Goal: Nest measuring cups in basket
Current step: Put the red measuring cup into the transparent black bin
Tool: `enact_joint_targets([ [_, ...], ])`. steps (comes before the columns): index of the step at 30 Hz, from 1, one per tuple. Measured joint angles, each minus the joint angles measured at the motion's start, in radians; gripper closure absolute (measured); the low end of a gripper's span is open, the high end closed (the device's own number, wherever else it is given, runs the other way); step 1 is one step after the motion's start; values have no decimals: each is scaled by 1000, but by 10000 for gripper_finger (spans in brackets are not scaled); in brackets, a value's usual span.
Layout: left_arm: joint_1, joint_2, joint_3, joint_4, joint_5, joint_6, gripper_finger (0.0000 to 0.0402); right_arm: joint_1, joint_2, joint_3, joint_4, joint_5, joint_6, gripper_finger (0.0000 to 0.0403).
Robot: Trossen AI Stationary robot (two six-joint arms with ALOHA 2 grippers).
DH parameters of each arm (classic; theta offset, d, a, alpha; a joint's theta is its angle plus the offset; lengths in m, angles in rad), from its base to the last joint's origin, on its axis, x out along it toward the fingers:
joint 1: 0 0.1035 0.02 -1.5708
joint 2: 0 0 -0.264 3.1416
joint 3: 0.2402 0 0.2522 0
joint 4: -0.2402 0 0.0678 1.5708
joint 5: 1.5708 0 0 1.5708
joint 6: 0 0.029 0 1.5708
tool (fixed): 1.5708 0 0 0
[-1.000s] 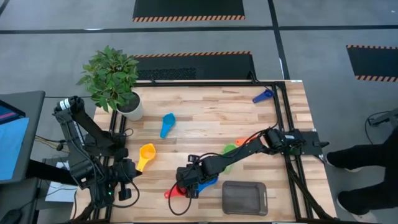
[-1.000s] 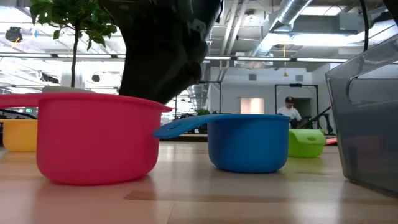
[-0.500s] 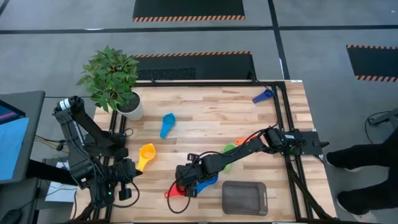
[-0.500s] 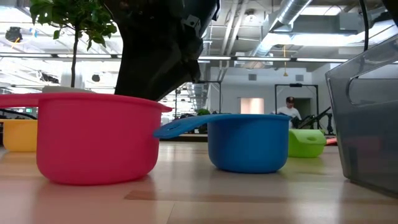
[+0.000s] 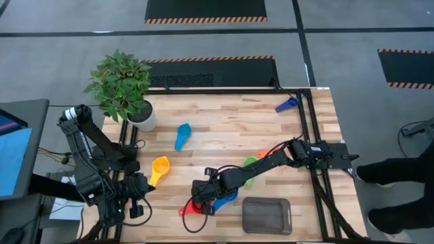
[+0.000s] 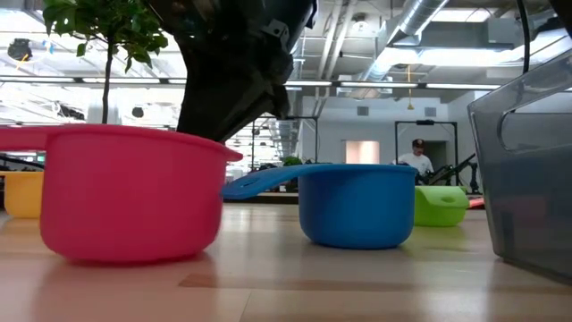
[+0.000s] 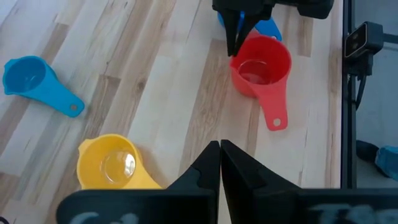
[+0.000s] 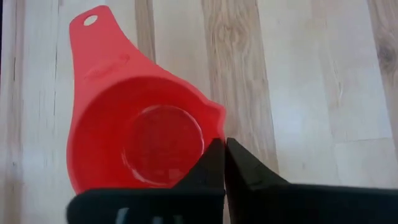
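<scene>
Red measuring cup [image 7: 260, 62] upright, beside blue cup [image 6: 356, 206], near basket [image 5: 266, 215]

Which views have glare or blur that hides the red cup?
High view: even light, red cup mostly hidden under the right gripper. Low view: cup fills the near foreground, slightly soft. Left wrist view: cup clear. Right wrist view: cup sharp, faint sheen on its floor, dark fingers crossing its rim.

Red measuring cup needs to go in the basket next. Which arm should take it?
Right. The right gripper is already at the red measuring cup, fingers closed on its rim, with the basket just beside it. The left gripper sits shut at the table's left edge, farther off.
</scene>
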Motion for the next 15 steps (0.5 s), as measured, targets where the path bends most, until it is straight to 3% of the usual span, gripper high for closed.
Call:
enact_joint_targets([
  [9,0,0,0,0,0,0,401,-6,-11,53,-21,0,2,399],
  [15,0,0,0,0,0,0,401,-6,-13,187,-171,1,-11,399],
])
